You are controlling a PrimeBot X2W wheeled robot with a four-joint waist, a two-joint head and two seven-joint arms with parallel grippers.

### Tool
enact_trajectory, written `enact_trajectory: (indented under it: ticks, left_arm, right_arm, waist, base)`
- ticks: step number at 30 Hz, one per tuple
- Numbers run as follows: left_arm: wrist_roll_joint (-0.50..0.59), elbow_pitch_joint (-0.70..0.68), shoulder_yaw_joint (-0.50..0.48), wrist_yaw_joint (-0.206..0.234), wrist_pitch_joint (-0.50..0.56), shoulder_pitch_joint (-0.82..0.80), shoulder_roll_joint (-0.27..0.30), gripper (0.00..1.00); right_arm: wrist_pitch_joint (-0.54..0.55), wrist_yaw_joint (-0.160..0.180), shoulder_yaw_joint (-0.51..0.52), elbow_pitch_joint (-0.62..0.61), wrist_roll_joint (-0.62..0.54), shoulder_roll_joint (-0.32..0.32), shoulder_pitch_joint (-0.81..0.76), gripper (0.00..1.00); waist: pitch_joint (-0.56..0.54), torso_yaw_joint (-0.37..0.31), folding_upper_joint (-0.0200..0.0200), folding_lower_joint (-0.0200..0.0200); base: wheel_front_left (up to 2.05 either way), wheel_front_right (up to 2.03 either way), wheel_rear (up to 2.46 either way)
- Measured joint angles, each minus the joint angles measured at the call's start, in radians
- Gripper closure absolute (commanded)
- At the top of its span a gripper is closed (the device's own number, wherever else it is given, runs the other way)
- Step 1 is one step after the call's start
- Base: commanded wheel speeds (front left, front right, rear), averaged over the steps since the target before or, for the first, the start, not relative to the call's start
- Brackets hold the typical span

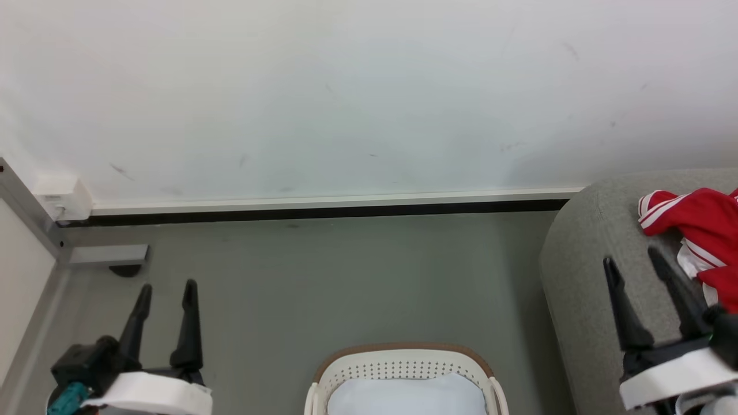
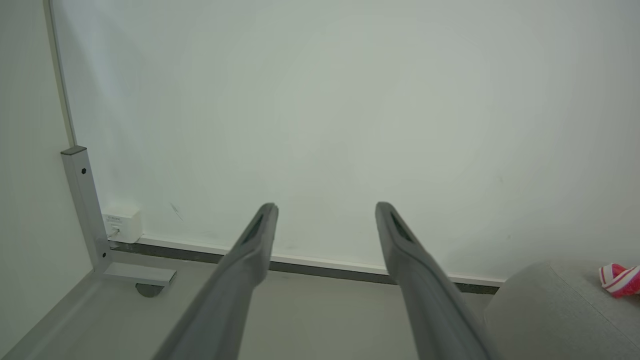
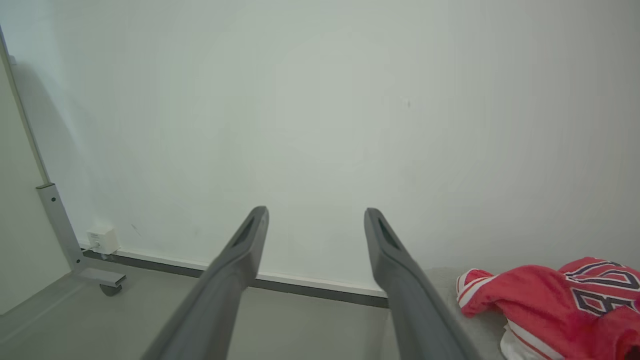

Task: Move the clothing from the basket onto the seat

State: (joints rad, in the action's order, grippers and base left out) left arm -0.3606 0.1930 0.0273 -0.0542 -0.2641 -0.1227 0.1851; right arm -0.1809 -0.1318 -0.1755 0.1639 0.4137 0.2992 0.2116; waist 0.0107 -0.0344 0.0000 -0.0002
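Note:
Red clothing (image 1: pixel 700 230) with white stripes lies crumpled on the grey seat (image 1: pixel 582 271) at the right; the right wrist view shows its lettering (image 3: pixel 565 300). A corner of the clothing (image 2: pixel 620 279) also peeks in on the seat (image 2: pixel 555 310) in the left wrist view. The white basket (image 1: pixel 403 363) with a tan rim stands at the bottom centre, with a white piece of clothing lying in it. My left gripper (image 1: pixel 166 291) is open over the floor, left of the basket. My right gripper (image 1: pixel 631 260) is open over the seat, just left of the clothing. Both hold nothing (image 2: pixel 325 206) (image 3: pixel 315 211).
A white wall with a dark skirting strip (image 1: pixel 323 211) runs behind the grey floor. A grey metal frame leg with a caster (image 1: pixel 109 256) and a small white box (image 1: pixel 62 196) sit at the left corner. Open floor lies between basket and wall.

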Motion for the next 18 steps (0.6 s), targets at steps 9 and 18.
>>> enact_trajectory:
  ticks: [9,18]
  left_arm:
    - [0.084,0.052,-0.057,-0.052,0.0,0.04,-0.074,0.0]
    - [0.122,0.077,-0.065,-0.071,0.0,0.042,-0.093,0.0]
  right_arm:
    - [-0.077,0.0,0.025,0.071,-0.056,-0.137,-0.091,0.0]
    - [-0.08,0.0,0.053,0.024,-0.097,-0.183,-0.092,0.0]
  waist:
    - [-0.011,-0.002,0.0,0.0001]
    - [-0.011,-0.014,0.0,0.0001]
  base:
    - [0.0,0.0,0.0]
    - [0.0,0.0,0.0]
